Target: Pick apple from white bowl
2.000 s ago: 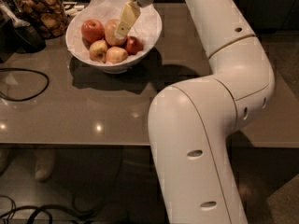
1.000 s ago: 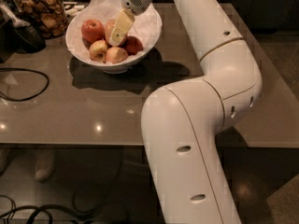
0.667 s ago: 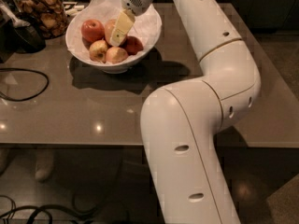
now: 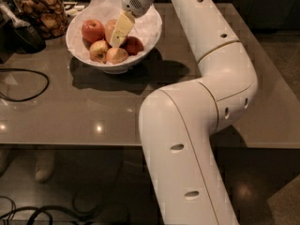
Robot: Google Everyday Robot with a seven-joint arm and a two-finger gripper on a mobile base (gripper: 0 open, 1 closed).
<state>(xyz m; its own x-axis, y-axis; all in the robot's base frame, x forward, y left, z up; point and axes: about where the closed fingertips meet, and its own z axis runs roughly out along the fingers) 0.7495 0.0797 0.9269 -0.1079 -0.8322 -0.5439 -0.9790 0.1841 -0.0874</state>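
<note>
The white bowl [image 4: 123,67] with crinkled paper lining stands at the back left of the table. It holds several apples. The apple [image 4: 109,29], pale with a pinkish blush, sits in the middle of the bowl and is mostly hidden behind my gripper. My gripper [image 4: 120,31] reaches down into the bowl from the back and lies right against this apple. A deep red apple [image 4: 93,30] is on its left and another red apple [image 4: 134,45] on its right. Two smaller yellow-green apples [image 4: 99,50] lie at the front.
A glass jar of snacks [image 4: 41,9] stands left of the bowl with a black object [image 4: 24,34] beside it. A black cable [image 4: 28,90] loops on the grey table [image 4: 84,116] at the left. My white arm crosses the table's right half.
The gripper has moved a little left and down into the bowl, onto the pale apple. Over the last second it has hardly moved. The apples lie as before.
</note>
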